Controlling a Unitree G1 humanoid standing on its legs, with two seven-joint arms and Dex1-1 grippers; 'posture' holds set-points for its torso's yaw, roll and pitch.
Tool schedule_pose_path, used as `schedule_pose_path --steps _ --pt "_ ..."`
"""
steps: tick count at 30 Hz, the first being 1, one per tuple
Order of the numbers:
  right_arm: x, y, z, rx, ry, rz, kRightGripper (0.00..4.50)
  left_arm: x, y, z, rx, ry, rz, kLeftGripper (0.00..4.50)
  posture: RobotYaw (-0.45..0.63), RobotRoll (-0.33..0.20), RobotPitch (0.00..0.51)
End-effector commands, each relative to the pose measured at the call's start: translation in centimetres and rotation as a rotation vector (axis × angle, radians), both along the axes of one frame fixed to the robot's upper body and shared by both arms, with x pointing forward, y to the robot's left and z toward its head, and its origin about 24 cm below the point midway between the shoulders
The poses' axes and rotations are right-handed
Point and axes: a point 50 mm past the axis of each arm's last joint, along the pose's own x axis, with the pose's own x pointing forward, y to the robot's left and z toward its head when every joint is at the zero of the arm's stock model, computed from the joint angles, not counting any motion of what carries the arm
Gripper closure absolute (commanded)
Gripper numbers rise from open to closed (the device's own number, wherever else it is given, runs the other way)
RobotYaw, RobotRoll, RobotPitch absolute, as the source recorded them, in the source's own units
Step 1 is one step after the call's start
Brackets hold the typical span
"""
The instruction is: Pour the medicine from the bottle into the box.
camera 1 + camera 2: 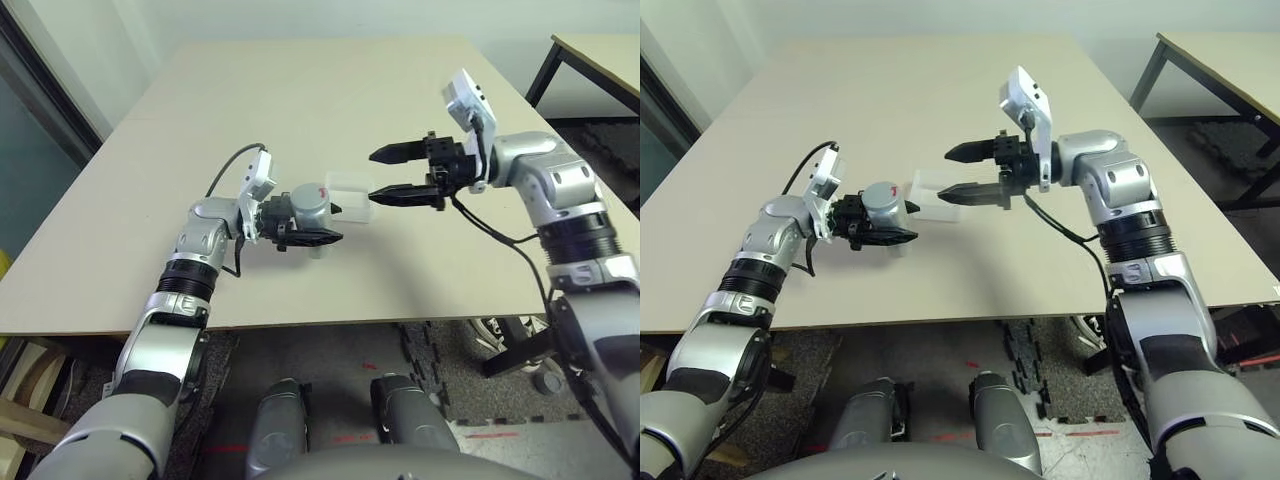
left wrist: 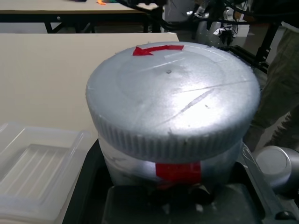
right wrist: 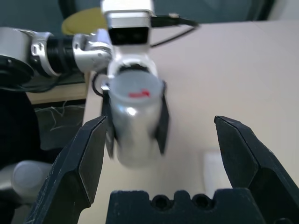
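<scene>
A: Where's the bottle (image 1: 308,209)?

B: Centre of the head frame, upright above the surface (image 1: 300,90), its grey cap (image 2: 173,100) on and facing up. The left gripper (image 1: 312,238) has its jaws pinching the bottle's body.

A: And the box (image 1: 350,196)?

B: Just right of the bottle in the frame, resting on the surface, clear and shallow. In the left wrist view it sits at the lower left, beside the cap.

A: The right gripper (image 1: 388,174)?

B: Right of centre, raised over the surface, pointing at the bottle. Its jaws are spread wide, one above the other, holding nothing; the lower tip overlaps the box's right edge in the frame.
</scene>
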Motion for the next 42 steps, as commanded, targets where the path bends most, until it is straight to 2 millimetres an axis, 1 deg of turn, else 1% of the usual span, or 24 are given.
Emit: schedule_pose_path --steps 1,8,16,25,33,38,42 --pt "-0.3 1.5 0.0 -0.007 -0.007 0.034 0.00 0.2 -0.2 0.2 0.007 -0.011 -0.009 1.96 -0.11 0.000 0.026" --pt "-0.1 3.5 -0.1 0.000 -0.017 0.071 0.00 0.1 -0.3 0.2 0.009 -0.012 -0.016 1.96 -0.09 0.000 0.024" --pt "0.1 4.9 -0.1 0.003 -0.033 0.090 0.00 0.0 -0.7 0.1 0.015 -0.012 -0.033 1.96 -0.09 0.000 0.024" --pt "0.2 6.1 -0.5 0.005 -0.041 0.093 0.00 0.2 -1.3 0.5 0.011 -0.024 -0.052 1.96 -0.09 0.000 0.026" --pt "0.8 6.2 -1.4 0.000 -0.017 0.059 0.00 0.1 -1.5 0.4 0.006 -0.021 -0.055 1.96 -0.09 0.000 0.028" --pt "1.4 5.6 -1.7 -0.004 -0.008 0.028 0.00 0.2 -1.2 0.4 0.005 -0.021 -0.044 1.96 -0.09 0.000 0.028" --pt "1.4 4.7 -1.2 0.012 -0.007 0.023 0.00 0.2 -0.7 0.3 0.006 -0.016 -0.022 1.96 -0.09 0.000 0.028"
